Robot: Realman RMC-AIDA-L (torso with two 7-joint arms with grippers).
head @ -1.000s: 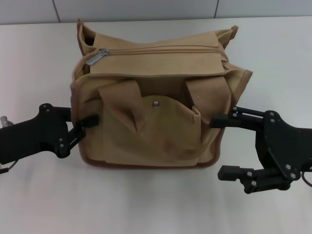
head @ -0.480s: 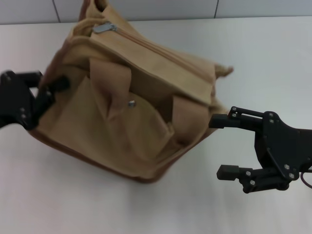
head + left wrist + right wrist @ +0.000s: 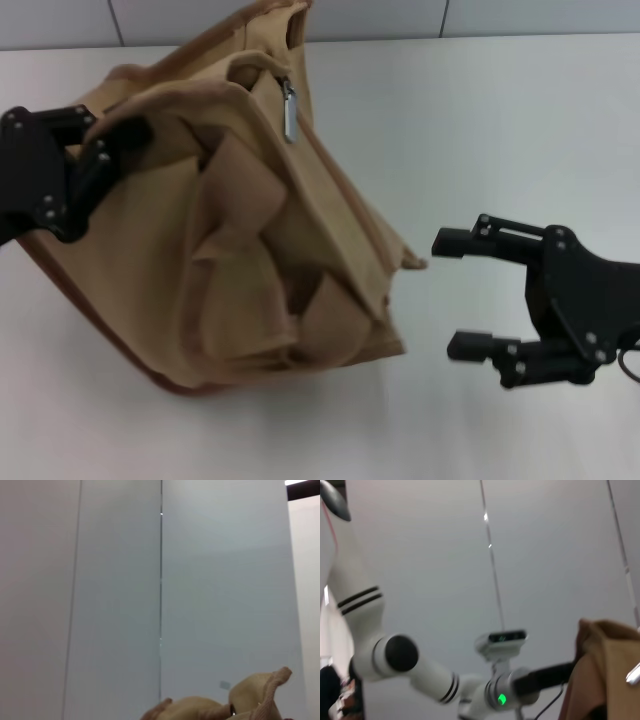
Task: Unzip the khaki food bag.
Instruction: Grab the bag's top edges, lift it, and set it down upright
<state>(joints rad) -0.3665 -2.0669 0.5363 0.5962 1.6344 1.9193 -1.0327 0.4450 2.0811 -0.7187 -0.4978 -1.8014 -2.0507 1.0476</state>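
The khaki food bag (image 3: 250,260) is a tan canvas tote with brown piping. It hangs tipped over to the right, its left end raised and its lower corner on the table. Its silver zipper pull (image 3: 290,112) dangles near the top, and the zipper looks closed. My left gripper (image 3: 128,140) is shut on the bag's upper left side. My right gripper (image 3: 448,295) is open and empty to the right of the bag, apart from it. A bit of the bag's fabric shows in the left wrist view (image 3: 240,705). The bag's edge shows in the right wrist view (image 3: 600,670).
The white table (image 3: 520,120) stretches behind and to the right of the bag, with a grey tiled wall (image 3: 380,15) at its far edge. The right wrist view shows my white left arm (image 3: 420,675) reaching to the bag.
My left gripper has risen and swung the bag's left end up and over, so the bag has tipped from upright to steeply tilted. The right gripper has stayed in place.
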